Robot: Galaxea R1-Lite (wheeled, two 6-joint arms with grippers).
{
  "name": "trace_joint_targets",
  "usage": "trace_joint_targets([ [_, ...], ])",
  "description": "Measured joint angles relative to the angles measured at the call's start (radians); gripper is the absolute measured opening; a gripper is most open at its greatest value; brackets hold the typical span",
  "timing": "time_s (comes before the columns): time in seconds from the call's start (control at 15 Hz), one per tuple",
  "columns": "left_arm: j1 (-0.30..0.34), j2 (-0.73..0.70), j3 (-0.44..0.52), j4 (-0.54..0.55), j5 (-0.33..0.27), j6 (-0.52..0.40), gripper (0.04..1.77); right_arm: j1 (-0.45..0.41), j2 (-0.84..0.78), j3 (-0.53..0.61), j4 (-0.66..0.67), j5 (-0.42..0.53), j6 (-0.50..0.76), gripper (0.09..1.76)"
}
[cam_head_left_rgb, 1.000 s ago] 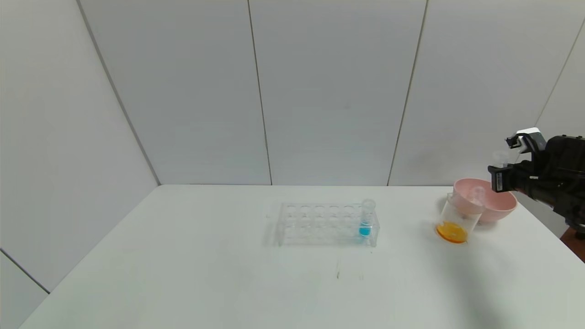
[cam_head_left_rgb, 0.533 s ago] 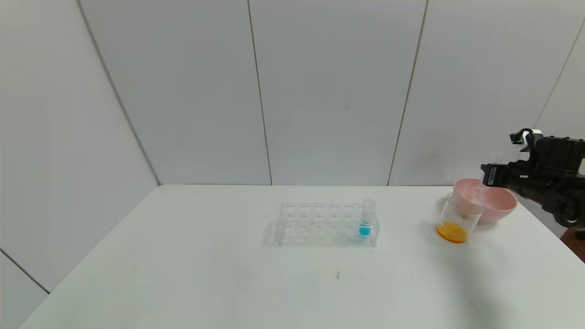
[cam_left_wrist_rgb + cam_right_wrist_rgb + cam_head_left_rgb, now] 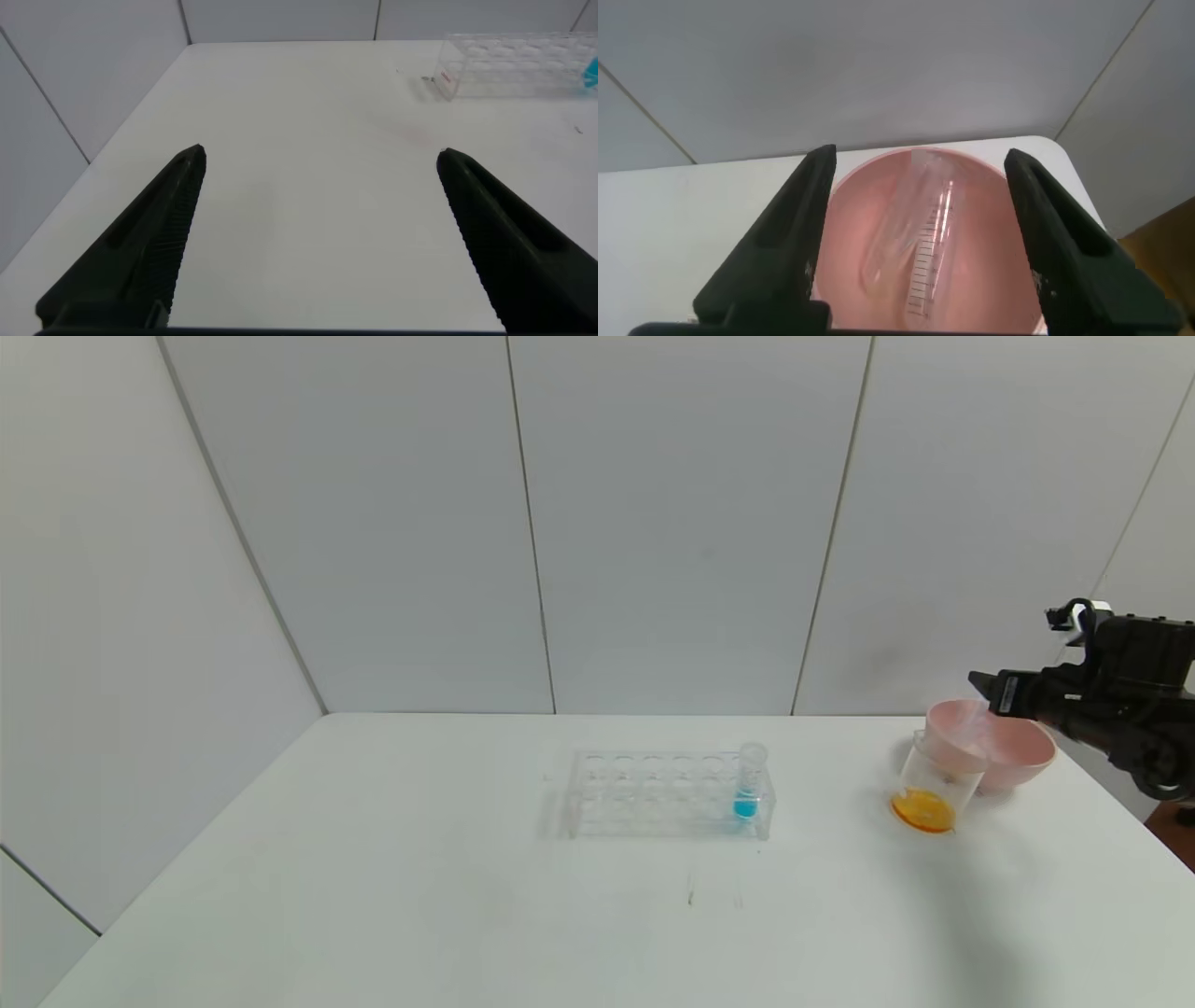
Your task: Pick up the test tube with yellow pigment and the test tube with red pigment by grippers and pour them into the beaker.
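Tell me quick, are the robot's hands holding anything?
Left gripper: jaws open, holding nothing.
Right gripper: jaws open, empty, above the round pink bowl where clear plastic test tubes lie.

The beaker [image 3: 934, 782] stands right of the tube rack [image 3: 667, 793], touching the bowl [image 3: 1013, 751] behind it.

Even, diffuse light fills the scene, bright without harsh glare. The white table [image 3: 467, 896] carries only faint soft shadows: one beside the tube rack [image 3: 667, 793], another under the right gripper [image 3: 985, 689] stretching toward the near edge. Wall seams bow outward at the head view's edges. In both wrist views the gripper fingers [image 3: 140, 252] nearest the lens are slightly soft.
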State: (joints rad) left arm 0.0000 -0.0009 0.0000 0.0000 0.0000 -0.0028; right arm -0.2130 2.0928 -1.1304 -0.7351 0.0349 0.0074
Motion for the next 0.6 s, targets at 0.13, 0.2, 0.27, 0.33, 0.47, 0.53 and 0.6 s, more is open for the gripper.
trace_joint_targets([
  [0.13, 0.000, 0.000, 0.000, 0.000, 0.000, 0.000, 1.76, -0.005, -0.035, -0.008, -0.001, -0.002, 0.004, 1.39],
  [0.2, 0.000, 0.000, 0.000, 0.000, 0.000, 0.000, 1.76, -0.007, -0.066, -0.015, 0.000, -0.002, 0.004, 1.43],
  [0.27, 0.000, 0.000, 0.000, 0.000, 0.000, 0.000, 1.76, -0.008, -0.105, -0.020, 0.000, -0.004, 0.003, 1.46],
  [0.33, 0.000, 0.000, 0.000, 0.000, 0.000, 0.000, 1.76, -0.009, -0.154, -0.021, 0.002, -0.004, 0.003, 1.49],
  [0.47, 0.000, 0.000, 0.000, 0.000, 0.000, 0.000, 1.76, -0.004, -0.283, -0.005, 0.018, -0.004, 0.002, 1.54],
  [0.53, 0.000, 0.000, 0.000, 0.000, 0.000, 0.000, 1.76, 0.000, -0.369, 0.015, 0.038, -0.003, 0.002, 1.56],
  [0.6, 0.000, 0.000, 0.000, 0.000, 0.000, 0.000, 1.76, 0.009, -0.468, 0.041, 0.069, -0.003, 0.001, 1.58],
])
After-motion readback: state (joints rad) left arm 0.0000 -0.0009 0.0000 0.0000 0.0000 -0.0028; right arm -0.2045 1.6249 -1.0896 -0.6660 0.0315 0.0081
